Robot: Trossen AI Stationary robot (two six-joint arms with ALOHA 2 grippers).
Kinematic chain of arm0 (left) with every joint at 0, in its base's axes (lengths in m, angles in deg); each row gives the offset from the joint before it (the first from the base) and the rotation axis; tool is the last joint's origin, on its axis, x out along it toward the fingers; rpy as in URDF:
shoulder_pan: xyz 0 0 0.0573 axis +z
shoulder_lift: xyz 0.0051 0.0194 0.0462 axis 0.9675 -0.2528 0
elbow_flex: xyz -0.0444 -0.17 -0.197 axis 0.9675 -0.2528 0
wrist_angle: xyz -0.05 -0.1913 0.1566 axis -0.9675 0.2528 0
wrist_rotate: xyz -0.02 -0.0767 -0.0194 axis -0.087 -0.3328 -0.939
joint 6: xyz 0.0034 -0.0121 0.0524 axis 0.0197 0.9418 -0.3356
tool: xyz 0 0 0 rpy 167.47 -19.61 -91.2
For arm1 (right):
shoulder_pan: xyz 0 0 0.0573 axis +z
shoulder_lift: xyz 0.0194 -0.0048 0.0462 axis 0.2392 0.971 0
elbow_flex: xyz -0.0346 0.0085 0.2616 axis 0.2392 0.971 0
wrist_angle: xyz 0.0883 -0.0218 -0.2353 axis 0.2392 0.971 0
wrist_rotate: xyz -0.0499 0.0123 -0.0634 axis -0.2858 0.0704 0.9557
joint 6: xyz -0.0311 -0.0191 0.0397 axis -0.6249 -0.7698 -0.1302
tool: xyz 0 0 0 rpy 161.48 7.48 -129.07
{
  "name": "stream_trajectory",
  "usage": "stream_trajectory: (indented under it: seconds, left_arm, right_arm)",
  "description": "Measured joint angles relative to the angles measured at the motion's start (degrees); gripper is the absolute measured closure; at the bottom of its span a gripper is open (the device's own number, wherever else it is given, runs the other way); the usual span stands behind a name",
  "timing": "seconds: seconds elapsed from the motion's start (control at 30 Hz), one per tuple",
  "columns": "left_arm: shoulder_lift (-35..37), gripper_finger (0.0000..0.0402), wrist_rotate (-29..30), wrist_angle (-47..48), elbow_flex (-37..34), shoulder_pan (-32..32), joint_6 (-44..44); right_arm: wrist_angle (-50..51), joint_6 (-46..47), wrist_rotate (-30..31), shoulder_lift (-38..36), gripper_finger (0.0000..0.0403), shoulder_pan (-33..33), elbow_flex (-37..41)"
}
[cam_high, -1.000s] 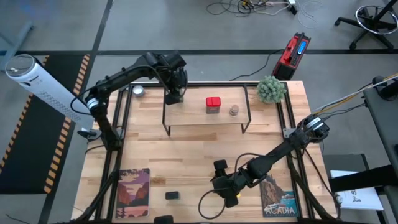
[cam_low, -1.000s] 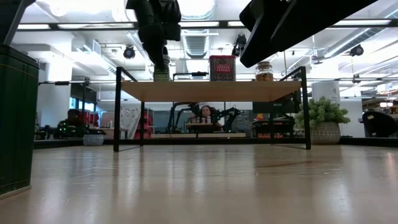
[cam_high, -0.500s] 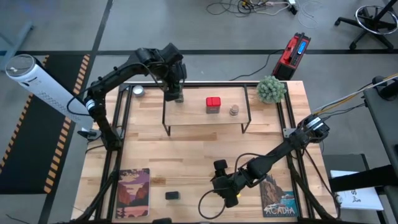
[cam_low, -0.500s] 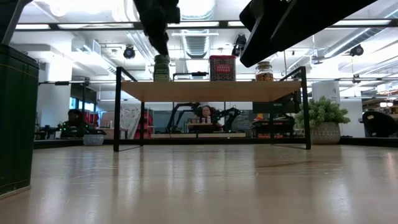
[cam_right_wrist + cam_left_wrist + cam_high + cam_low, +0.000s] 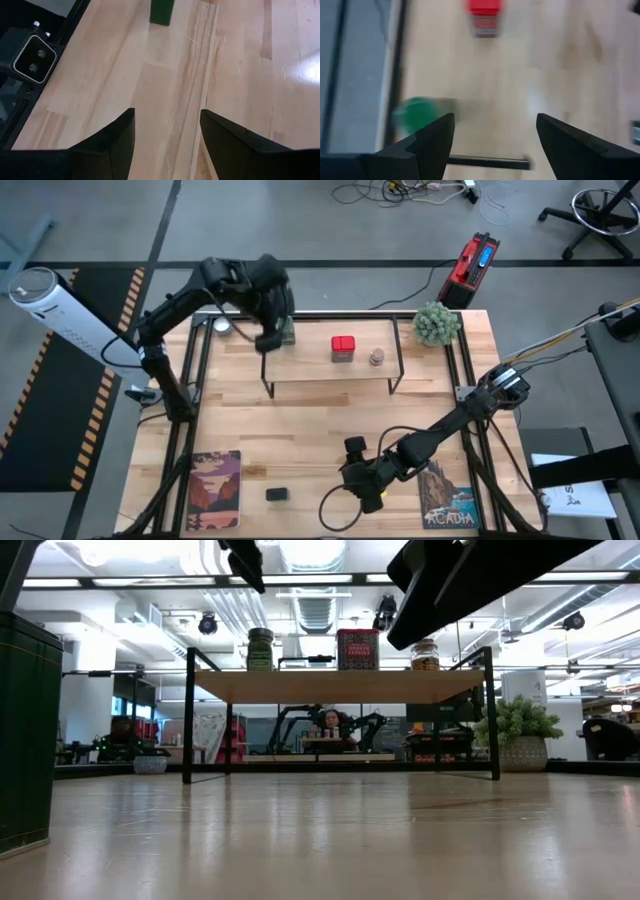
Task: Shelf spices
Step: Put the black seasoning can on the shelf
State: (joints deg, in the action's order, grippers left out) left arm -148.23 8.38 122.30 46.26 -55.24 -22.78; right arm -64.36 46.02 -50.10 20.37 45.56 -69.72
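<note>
The green-capped bottle (image 5: 288, 332) (image 5: 260, 649) stands upright on the left end of the shelf's wooden board (image 5: 310, 365). The red square tin (image 5: 343, 348) and the tiny beige jar (image 5: 377, 358) stand to its right. My left gripper (image 5: 267, 338) (image 5: 495, 117) is open, raised above the board, just left of the bottle (image 5: 415, 114). The dark square jar (image 5: 277, 494) (image 5: 162, 12) sits on the table near the near edge. My right gripper (image 5: 350, 477) (image 5: 167, 112) is open, low over the table, to the right of that jar.
A round silver tin (image 5: 222, 326) sits left of the shelf and a potted plant (image 5: 436, 323) at the far right corner. Picture cards (image 5: 215, 488) (image 5: 450, 500) lie near the near edge. A small camera block (image 5: 32, 55) sits by the table's rail.
My left gripper has let go of the green-capped bottle, risen clear of it and drifted toward the table's left edge. The bottle stays upright on the shelf board.
</note>
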Motion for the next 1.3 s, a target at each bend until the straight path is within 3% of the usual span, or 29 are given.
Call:
stream_trajectory:
  seconds: [0.3, 0.6, 1.03, 1.3]
  left_arm:
    - [0.5, 0.0132, -0.8, -4.7, -5.6, -20.9, 8.8]
    - [0.8, 0.0132, 7.8, -12.2, -14.5, -37.8, 18.0]
    - [2.8, 0.0178, 8.2, -25.4, -34.5, -46.7, 37.3]
    - [3.3, 0.0187, -1.9, -31.3, -42.0, -49.5, 51.9]
  right_arm:
    - [0.2, 3.8, 0.5, -0.9, 0.0204, 0.0, 3.1]
    - [0.1, 7.9, 6.6, -7.6, 0.0204, 0.9, 8.4]
    - [-5.2, 9.0, 13.2, -14.2, 0.0204, 1.3, 17.1]
    - [-5.5, 7.6, 15.5, -14.2, 0.0204, 1.1, 17.5]
